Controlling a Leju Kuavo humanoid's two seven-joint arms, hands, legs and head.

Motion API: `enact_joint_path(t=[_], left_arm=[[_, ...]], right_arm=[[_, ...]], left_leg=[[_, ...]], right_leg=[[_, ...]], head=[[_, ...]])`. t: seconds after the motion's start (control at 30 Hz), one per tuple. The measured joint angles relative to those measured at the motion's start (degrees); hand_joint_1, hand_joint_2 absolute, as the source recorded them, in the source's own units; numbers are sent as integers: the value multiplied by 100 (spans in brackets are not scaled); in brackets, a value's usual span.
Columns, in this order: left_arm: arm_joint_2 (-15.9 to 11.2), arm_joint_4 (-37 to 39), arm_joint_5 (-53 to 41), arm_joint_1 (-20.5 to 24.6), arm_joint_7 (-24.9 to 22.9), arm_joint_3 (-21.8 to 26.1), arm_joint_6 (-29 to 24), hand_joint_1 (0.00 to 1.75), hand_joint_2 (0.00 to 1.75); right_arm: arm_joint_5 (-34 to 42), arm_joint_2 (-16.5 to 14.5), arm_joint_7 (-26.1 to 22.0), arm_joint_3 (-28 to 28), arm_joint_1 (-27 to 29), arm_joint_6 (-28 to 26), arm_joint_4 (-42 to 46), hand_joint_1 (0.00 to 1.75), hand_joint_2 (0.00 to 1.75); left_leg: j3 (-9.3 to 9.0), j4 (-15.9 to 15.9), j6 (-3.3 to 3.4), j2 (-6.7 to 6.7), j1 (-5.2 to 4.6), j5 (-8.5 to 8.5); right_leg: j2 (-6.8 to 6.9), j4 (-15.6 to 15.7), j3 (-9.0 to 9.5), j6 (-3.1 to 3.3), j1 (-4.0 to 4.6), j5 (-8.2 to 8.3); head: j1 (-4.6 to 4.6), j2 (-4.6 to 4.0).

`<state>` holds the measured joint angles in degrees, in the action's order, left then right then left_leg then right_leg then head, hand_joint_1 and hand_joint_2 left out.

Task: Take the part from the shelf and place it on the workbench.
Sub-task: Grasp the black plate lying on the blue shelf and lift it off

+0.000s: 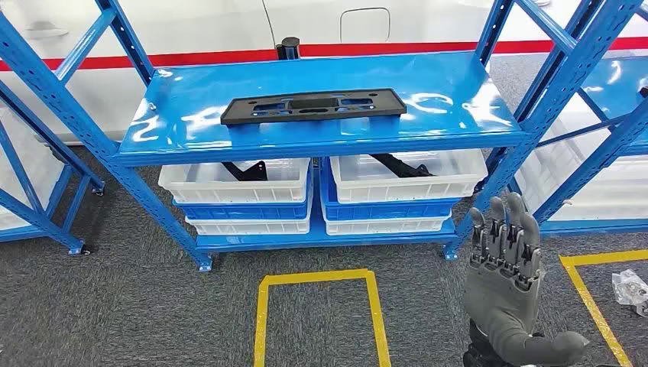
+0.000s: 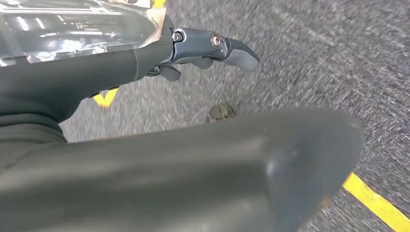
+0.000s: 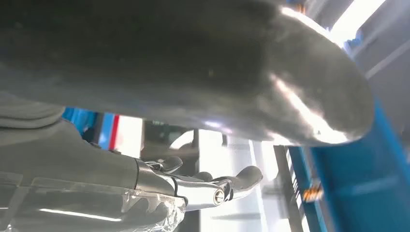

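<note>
Low at the right of the head view, the right hand (image 1: 508, 264) is raised with its fingers straight, side by side and pointing up, thumb stuck out to the right, holding nothing. From the left wrist, the left hand (image 2: 193, 50) hangs over grey carpet, thumb and fingers loosely extended with nothing in them, though blur hides the details. On the carpet (image 1: 137, 306) at the bottom centre lies a yellow tape rectangle (image 1: 317, 306), with another yellow line (image 1: 592, 302) at the right edge beside a clear plastic bag (image 1: 633, 289). Beyond stands a blue shelf (image 1: 321, 115). Its lower level holds stacked white and blue bins (image 1: 241, 199), the top ones carrying dark pieces. Flat on the top board, in the upper centre, lies the black part (image 1: 313, 106), well apart from both hands
</note>
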<state>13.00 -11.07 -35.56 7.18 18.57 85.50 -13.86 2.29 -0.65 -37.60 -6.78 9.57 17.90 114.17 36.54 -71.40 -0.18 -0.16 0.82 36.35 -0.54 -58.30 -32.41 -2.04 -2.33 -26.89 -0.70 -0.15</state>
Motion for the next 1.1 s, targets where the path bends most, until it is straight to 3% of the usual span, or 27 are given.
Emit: enact_joint_path(t=[0.1, 0.13, 0.2, 0.27, 0.33, 0.4, 0.43, 0.53, 0.57, 0.6, 0.63, 0.67, 0.7, 0.77, 0.83, 0.93, 0.97, 1.03, 1.07, 1.1], left_arm=[[2, 3, 85, -2, 14, 79, 118, 0, 0], [2, 3, 136, -1, 21, 116, 176, 0, 0], [2, 4, 254, 5, 32, 182, 278, 0, 0], [6, 5, 366, 20, 38, 233, 340, 0, 0], [14, 5, 440, 29, 45, 269, 365, 0, 0], [20, 6, 475, 29, 52, 284, 373, 0, 0], [22, 6, 483, 29, 53, 287, 375, 0, 0], [30, 7, 486, 29, 50, 294, 377, 0, 0], [33, 8, 485, 28, 48, 299, 377, 0, 0], [35, 9, 485, 27, 46, 305, 377, 0, 0], [35, 9, 484, 27, 43, 311, 376, 0, 0], [36, 10, 479, 27, 37, 315, 376, 0, 0], [38, 11, 470, 27, 29, 317, 374, 0, 0], [46, 14, 454, 29, 7, 317, 366, 0, 0], [52, 16, 449, 29, -14, 318, 349, 0, 0], [51, 23, 447, 40, -33, 320, 328, 0, 0], [50, 25, 445, 43, -34, 320, 325, 0, 0], [49, 27, 442, 41, -34, 325, 324, 0, 0], [48, 27, 441, 39, -35, 329, 324, 0, 0], [46, 27, 441, 38, -35, 334, 324, 0, 0]], right_arm=[[-242, 82, -4, -223, 20, -28, 172, 0, 0], [-364, 122, -7, -333, 26, -42, 254, 0, 0], [-579, 188, -12, -530, 25, -63, 396, 0, 0], [-698, 232, -17, -660, 19, -69, 483, 0, 0], [-741, 262, -20, -730, 15, -69, 536, 0, 0], [-756, 278, -21, -757, 14, -70, 578, 0, 0], [-762, 283, -21, -761, 13, -70, 596, 0, 0], [-790, 295, -21, -768, 24, -77, 632, 0, 0], [-798, 296, -21, -769, 31, -80, 637, 0, 0], [-804, 296, -21, -769, 39, -83, 642, 0, 0], [-814, 298, -21, -768, 46, -85, 649, 0, 0], [-830, 299, -21, -768, 54, -92, 661, 0, 0], [-849, 300, -21, -768, 59, -103, 678, 0, 0], [-882, 299, -21, -769, 71, -128, 719, 0, 0], [-889, 297, -21, -767, 87, -144, 752, 0, 0], [-889, 289, -21, -770, 103, -151, 796, 0, 0], [-889, 284, -21, -773, 106, -152, 810, 0, 0], [-889, 277, -21, -779, 114, -153, 824, 0, 0], [-889, 274, -21, -780, 120, -153, 825, 0, 0], [-889, 272, -21, -782, 125, -153, 825, 0, 0]], left_leg=[[230, -292, 10, 0, 0, -50], [184, -115, 27, 0, 0, -230], [-135, 656, 77, -1, -3, -678], [-368, 1202, 105, -3, -26, -882], [-385, 1283, 139, -7, -70, -880], [-412, 1321, 221, -9, -75, -912], [-432, 1344, 267, -5, -71, -931], [-447, 1363, 344, 13, -95, -937], [-448, 1362, 355, 15, -113, -931], [-455, 1360, 366, 14, -132, -924], [-468, 1360, 375, 9, -150, -916], [-490, 1359, 380, 3, -165, -905], [-513, 1359, 380, -2, -175, -890], [-544, 1354, 352, -8, -207, -848], [-551, 1352, 315, -7, -221, -818], [-499, 1215, 227, -7, -197, -723], [-386, 989, 179, -9, -176, -610], [12, 273, 86, -6, -105, -314], [228, -63, 49, -5, -67, -215], [372, -238, 17, -2, -32, -218]], right_leg=[[1, -1, 6, 17, 11, -5], [-4, -1, 16, 19, 13, -8], [-15, -1, 40, 13, 19, -15], [-22, -1, 45, -27, 53, -32], [-23, 18, 42, -100, 68, -41], [-10, -18, 21, -165, 61, -65], [-1, -142, -36, -168, 65, -132], [13, -1191, -547, -77, 88, -585], [13, -1522, -718, -67, 99, -694], [13, -1646, -786, -78, 111, -707], [14, -1546, -742, -104, 125, -631], [15, -1214, -581, -129, 140, -478], [16, -759, -363, -130, 163, -304], [22, -89, -29, -70, 216, -73], [22, 46, 51, 9, 252, -33], [16, 90, 111, 95, 164, -25], [18, 106, 139, 128, 129, -31], [28, 107, 166, 184, 121, -63], [29, 107, 173, 191, 118, -77], [26, 106, 185, 186, 110, -93]], head=[[0, 0], [0, 0], [-2, 0], [2, 0], [5, 0], [8, 0], [14, 0], [36, 0], [37, 0], [38, 0], [39, 0], [38, 0], [39, 0], [33, 0], [24, 0], [7, 0], [-7, 0], [-39, 0], [-38, 0], [-39, 0]])
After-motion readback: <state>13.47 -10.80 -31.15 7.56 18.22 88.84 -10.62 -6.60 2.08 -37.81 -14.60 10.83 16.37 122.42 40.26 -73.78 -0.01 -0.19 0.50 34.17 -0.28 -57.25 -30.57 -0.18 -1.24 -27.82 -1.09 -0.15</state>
